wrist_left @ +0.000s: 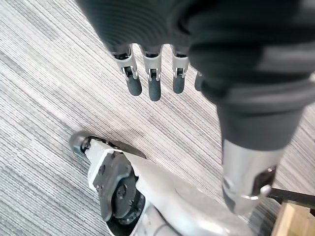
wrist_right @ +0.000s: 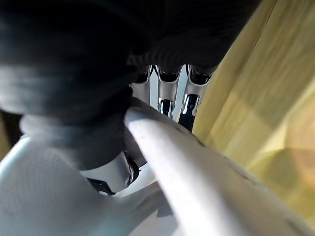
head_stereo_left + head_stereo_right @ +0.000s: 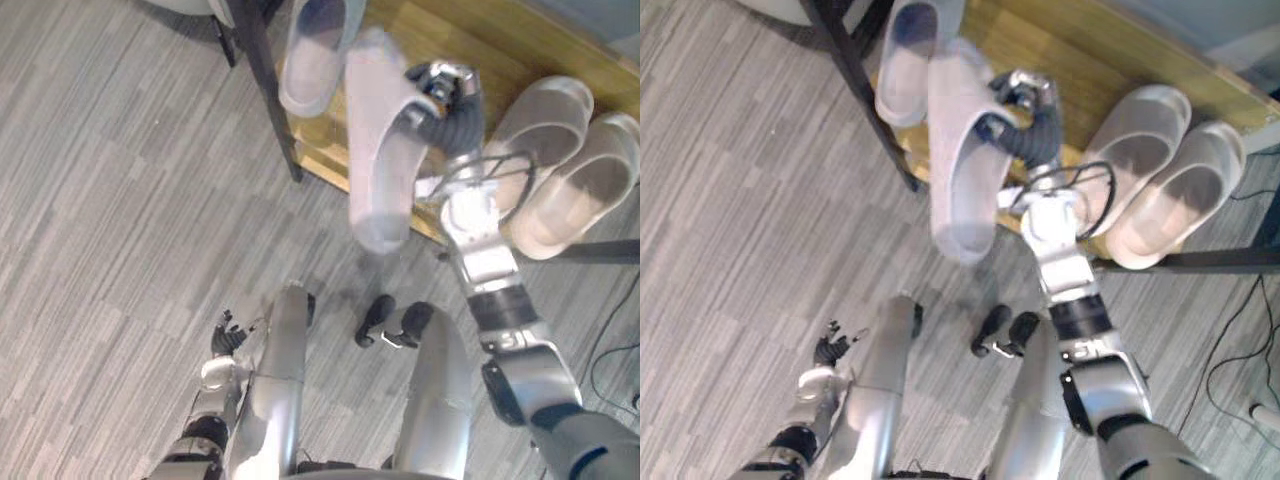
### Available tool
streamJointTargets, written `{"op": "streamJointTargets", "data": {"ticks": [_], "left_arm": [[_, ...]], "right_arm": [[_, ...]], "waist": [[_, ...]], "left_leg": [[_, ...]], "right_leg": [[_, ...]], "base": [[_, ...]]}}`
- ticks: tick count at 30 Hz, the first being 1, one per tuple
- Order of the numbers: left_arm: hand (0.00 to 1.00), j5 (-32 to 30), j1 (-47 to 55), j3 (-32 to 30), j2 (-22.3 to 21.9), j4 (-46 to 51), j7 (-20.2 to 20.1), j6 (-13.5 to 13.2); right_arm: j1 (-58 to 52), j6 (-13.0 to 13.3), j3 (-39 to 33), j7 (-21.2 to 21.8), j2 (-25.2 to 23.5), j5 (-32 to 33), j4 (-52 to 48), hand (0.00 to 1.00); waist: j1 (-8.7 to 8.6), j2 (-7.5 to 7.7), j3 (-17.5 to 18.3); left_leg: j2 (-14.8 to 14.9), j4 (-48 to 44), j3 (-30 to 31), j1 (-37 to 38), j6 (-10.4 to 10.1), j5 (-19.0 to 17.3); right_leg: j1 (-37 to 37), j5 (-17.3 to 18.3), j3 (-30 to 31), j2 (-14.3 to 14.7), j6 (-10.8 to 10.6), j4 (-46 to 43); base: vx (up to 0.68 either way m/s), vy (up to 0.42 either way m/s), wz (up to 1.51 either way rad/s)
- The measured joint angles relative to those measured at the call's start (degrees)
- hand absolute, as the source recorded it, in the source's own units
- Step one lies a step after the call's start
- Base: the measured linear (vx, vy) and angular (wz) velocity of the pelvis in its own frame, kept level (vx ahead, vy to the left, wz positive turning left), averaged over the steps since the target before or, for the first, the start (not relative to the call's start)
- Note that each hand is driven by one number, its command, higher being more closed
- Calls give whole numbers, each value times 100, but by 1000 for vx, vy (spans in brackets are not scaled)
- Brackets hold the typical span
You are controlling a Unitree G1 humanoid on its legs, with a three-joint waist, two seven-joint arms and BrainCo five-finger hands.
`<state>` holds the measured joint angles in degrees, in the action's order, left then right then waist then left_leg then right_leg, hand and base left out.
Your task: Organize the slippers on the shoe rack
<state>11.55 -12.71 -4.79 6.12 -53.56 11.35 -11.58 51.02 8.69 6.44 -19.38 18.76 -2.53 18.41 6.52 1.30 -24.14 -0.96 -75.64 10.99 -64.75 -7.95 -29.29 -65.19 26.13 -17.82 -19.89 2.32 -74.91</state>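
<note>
The right hand (image 3: 447,92) is clamped on a pale grey foam slipper (image 3: 378,160). Its fingers (image 2: 168,93) curl over the edge of the slipper's upper band, so the slipper hangs from the hand with its long sole free. That grip looks chosen so the sole can be set flat without the fingers getting trapped underneath.

The hand hovers over the front edge of the light wooden shelf of the shoe rack (image 3: 505,55). The far end of the slipper reaches past the shelf edge, over the grey striped floor (image 3: 120,200).

Just beyond the held slipper, on the side away from the hand, a matching slipper (image 3: 315,55) lies on the shelf by the black metal post (image 3: 268,90). The carried one is probably meant to go beside it as its mate. On the hand's other side, a pair of pale slippers (image 3: 560,160) already sits side by side on the shelf, which leaves the gap under the hand as the open spot.

The left hand (image 1: 152,78) hangs low over the floor with relaxed, straight fingers, holding nothing.
</note>
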Motion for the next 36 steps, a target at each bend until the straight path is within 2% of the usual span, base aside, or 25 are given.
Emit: {"op": "streamJointTargets", "data": {"ticks": [7,13,16,17,26,36], "left_arm": [[0,205,-4,24,-15,-35,199,-18],[0,236,-6,28,-27,-93,255,-28],[0,350,-6,72,-37,-175,256,-34],[0,398,-10,97,-34,-191,307,-30],[0,432,-62,177,-30,-333,328,-42],[0,442,-143,136,-36,-480,352,-29]], "right_arm": [[986,-233,-615,-643,-8,-207,1402,100],[1534,-381,-630,-948,31,-433,2367,100],[1711,-447,-632,-1050,121,-469,2608,100],[1816,-475,-633,-1081,188,-560,2780,0],[2067,-513,-643,-1319,270,-617,3035,0],[2112,-473,-925,-1422,110,47,3026,0]], "waist": [[37,-1,19],[47,0,24],[91,-8,186],[100,-8,187],[147,-11,227],[157,-5,251]], "left_leg": [[12,-84,42,-330,-44,24],[8,-98,26,-369,-57,30],[11,-125,29,-556,-73,39],[10,-153,40,-592,-78,41],[-14,-126,61,-628,-131,78],[-9,13,64,-605,-180,140]], "right_leg": [[-286,16,-52,-20,54,-100],[-326,25,-65,-73,199,-177],[-518,26,-67,-74,199,-202],[-545,15,-69,-77,222,-232],[-571,53,-94,-121,179,-250],[-572,-3,-119,-112,282,-156]], "base": [[6,-6,2],[25,-5,4],[0,0,0],[0,0,0],[5,4,2],[10,3,0]]}}
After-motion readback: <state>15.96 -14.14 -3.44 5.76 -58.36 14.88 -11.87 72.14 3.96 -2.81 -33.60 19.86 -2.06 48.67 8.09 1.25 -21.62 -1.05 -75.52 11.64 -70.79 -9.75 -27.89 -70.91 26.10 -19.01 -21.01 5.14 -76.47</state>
